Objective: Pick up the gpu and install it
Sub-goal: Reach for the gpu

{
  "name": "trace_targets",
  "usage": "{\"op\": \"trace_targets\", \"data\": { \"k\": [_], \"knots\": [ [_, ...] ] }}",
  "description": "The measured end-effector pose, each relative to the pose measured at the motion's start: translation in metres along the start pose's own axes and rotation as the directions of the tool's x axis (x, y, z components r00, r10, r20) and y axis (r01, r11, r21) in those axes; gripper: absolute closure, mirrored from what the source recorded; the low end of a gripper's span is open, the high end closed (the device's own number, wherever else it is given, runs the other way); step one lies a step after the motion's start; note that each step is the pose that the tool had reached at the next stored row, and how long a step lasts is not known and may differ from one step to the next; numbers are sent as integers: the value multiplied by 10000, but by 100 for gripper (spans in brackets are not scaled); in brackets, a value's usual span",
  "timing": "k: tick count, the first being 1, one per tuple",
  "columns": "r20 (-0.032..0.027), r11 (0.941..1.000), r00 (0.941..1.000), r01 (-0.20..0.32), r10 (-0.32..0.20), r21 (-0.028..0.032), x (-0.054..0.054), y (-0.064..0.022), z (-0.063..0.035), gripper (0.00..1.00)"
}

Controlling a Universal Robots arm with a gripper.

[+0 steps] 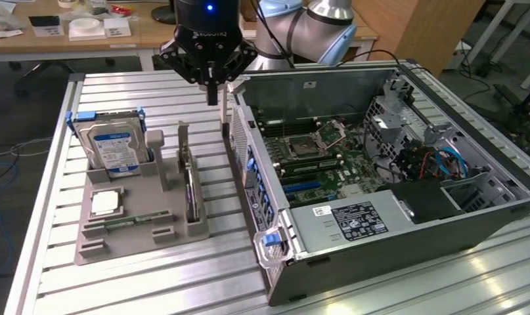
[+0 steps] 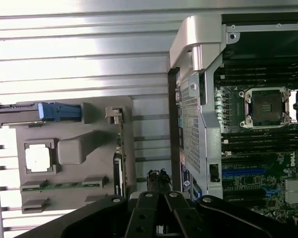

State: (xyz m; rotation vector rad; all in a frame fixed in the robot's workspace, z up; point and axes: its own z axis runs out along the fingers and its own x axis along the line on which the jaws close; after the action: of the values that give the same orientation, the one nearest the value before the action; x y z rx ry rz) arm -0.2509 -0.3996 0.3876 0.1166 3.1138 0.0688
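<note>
The gpu point(image 1: 188, 180) stands on edge in a slot of the grey holder point(image 1: 138, 246), its pale bracket end toward the back. In the wrist view the gpu point(image 2: 120, 153) runs as a thin dark strip along the holder's point(image 2: 72, 148) edge. My black gripper point(image 1: 212, 97) hangs shut and empty above the table, behind the holder. It is close to the rear corner of the open computer case point(image 1: 379, 249). In the wrist view the gripper point(image 2: 158, 174) sits over the gap between the gpu and the case wall point(image 2: 191, 124).
The holder also carries a silver hard drive with blue label point(image 1: 114, 147), a square processor point(image 1: 105, 202) and a narrow green memory stick point(image 1: 129, 223). The case lies open, showing its motherboard point(image 1: 313, 154) and power supply point(image 1: 353, 220). Slatted aluminium table point(image 1: 159, 289) underneath.
</note>
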Motion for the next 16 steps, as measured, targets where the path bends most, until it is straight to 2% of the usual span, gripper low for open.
{"op": "trace_targets", "data": {
  "k": [16],
  "knots": [
    [1, 10000, 10000, 0, 0, 0, 246, -19, -6, 89]
  ]
}}
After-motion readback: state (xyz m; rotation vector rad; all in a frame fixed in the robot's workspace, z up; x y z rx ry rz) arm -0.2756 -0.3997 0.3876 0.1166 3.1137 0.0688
